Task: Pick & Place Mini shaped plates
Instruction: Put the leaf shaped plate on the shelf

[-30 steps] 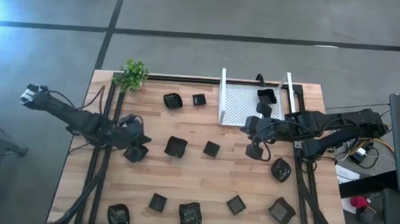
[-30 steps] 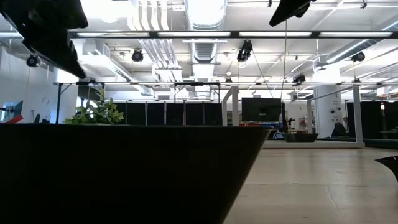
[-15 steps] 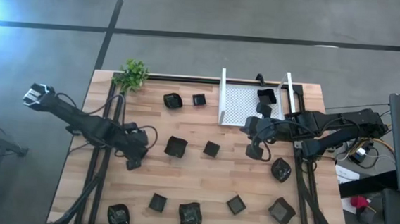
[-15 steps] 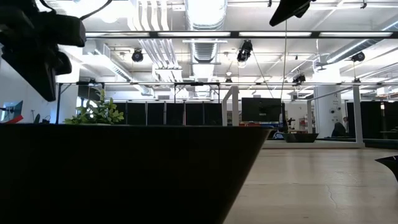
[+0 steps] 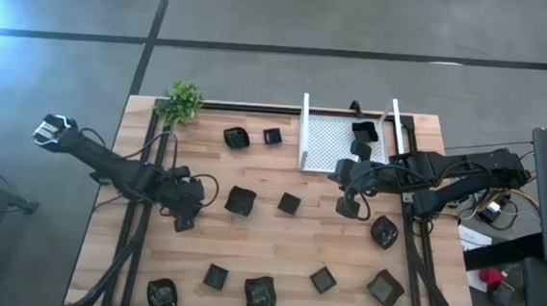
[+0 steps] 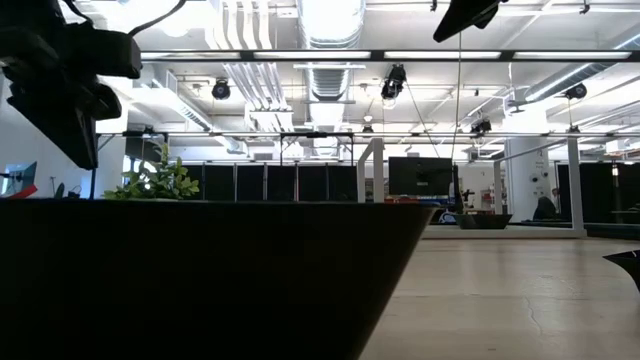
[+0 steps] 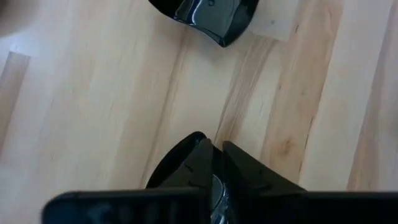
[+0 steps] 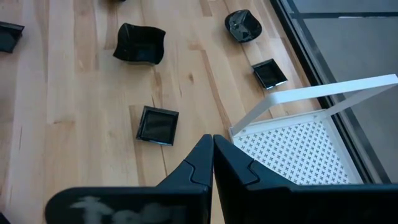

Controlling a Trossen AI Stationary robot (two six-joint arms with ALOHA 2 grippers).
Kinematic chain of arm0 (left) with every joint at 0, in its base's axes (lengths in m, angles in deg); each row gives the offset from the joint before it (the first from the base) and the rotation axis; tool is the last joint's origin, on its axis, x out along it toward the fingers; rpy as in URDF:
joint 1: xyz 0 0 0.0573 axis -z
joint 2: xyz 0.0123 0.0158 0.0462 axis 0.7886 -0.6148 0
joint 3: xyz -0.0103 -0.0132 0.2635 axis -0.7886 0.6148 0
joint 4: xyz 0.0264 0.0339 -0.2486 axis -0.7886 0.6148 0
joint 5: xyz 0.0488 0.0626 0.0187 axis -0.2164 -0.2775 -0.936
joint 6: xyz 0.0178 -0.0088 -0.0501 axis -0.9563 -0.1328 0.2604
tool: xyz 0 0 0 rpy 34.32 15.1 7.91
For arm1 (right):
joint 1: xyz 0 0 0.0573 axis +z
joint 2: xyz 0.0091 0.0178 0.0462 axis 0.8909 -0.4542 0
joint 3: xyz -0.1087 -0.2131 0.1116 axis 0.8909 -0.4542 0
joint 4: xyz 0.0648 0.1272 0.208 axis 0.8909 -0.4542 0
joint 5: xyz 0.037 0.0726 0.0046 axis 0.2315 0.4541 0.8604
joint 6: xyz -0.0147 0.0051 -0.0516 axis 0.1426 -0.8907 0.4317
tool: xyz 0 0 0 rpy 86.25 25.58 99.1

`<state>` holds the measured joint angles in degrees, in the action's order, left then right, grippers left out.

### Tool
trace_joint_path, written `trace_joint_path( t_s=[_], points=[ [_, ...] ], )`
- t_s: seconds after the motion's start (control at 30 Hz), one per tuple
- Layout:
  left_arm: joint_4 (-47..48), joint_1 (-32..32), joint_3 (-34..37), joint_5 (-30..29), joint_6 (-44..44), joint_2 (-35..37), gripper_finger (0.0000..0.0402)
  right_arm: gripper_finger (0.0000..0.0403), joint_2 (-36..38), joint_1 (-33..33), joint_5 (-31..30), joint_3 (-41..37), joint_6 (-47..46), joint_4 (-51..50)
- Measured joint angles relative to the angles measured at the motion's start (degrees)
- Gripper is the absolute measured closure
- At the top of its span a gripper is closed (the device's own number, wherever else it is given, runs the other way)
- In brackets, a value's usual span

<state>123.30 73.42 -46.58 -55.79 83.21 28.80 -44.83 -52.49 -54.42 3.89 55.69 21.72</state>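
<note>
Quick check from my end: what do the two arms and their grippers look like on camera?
Both arms are dark, jointed, with loose black cables looping along them. The left arm ends in a white-and-black shoulder block; the left gripper and right gripper are black, each with two tapered, wedge-shaped glossy fingers.

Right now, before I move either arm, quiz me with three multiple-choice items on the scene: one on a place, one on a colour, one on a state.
1. Where is the plant?
A. Inside the tray
B. At a corner of the table
C. Under an arm

2. What colour is the tray?
A. White
B. Black
C. Green

3. How is the right gripper?
A. Wide open
B. Shut on a plate
C. Shut, holding nothing

Answers:
1 B: the high view shows the plant at the table's corner, away from the tray.
2 A: its mesh floor and side walls are white.
3 C: in the right wrist view its fingers meet with nothing between them.
</note>
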Motion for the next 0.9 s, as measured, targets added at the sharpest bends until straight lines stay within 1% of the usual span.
trace_joint_path(
  t_s=[0.1, 0.2, 0.47, 0.8, 0.9],
  points=[
    [-0.01, 0.0, 0.0, -0.21, -1.68, -0.06, 0.0337, 0.0394, 0.0, 0.0, -0.01, 0.0, 0.0, 0.0],
    [-0.41, 0.02, 0.79, -2.0, -2.52, -0.63, 0.0323, 0.0394, 0.0, 0.0, -0.02, 0.0, 0.05, 0.0],
    [-0.22, -0.72, 3.28, -2.13, 0.52, -4.76, 0.0319, 0.0394, 0.0, 0.0, -0.02, 0.0, 0.18, -0.01],
    [-0.19, -4.56, 3.39, -2.2, -1.24, -9.37, 0.0319, 0.0394, 0.0, -0.02, -0.07, 0.0, 0.0, 0.0],
    [-0.22, -5.68, 3.45, -1.39, -2.12, -10.28, 0.0319, 0.0394, 0.0, 0.0, -0.07, 0.0, 0.0, 0.0]
  ],
)
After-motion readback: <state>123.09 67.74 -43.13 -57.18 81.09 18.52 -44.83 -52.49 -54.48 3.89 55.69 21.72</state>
